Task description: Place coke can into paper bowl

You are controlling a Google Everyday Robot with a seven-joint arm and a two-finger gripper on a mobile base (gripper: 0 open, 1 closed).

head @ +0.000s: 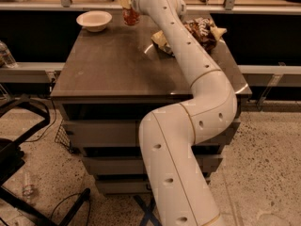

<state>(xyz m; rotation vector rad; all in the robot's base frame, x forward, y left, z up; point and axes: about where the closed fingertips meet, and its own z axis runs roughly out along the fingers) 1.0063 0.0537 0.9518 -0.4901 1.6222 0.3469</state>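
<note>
Arm (pixel 188 126): white, jointed; rises from the lower foreground, bends at the counter's front right and reaches across to the far edge.
Counter (pixel 108 65): dark flat top over drawers; carries the bowl at its far left and the snack bags at its far right.
Snack bags: brown crumpled bag (pixel 203 28) at the far right, partly behind the arm; a second, yellowish bag (pixel 160 40) just left of the arm. Not part of the task.
Paper bowl (pixel 94 20): cream-white, shallow, upright, mouth up, nothing seen inside. Judged very light and soft-walled; likely to slide or tip if nudged at the rim.
Gripper (pixel 127 6): at the far edge of the counter, right of the bowl and apart from it. Fingers (pixel 124 1) opening at the upper part of the can, reaching in from above.
Coke can (pixel 131 17): red, below the gripper, slightly tilted. Near the bowl, to its right, not yet over it.
Handling, can: judged light, thin-walled and smooth; dents under hard squeeze, slips under weak one. Fill level not determinable.
Hold point: across the round body near the top; firm but moderate pressure advised.
Release: best made low and centred over the bowl, base down, to avoid toppling the can or shoving the bowl.
</note>
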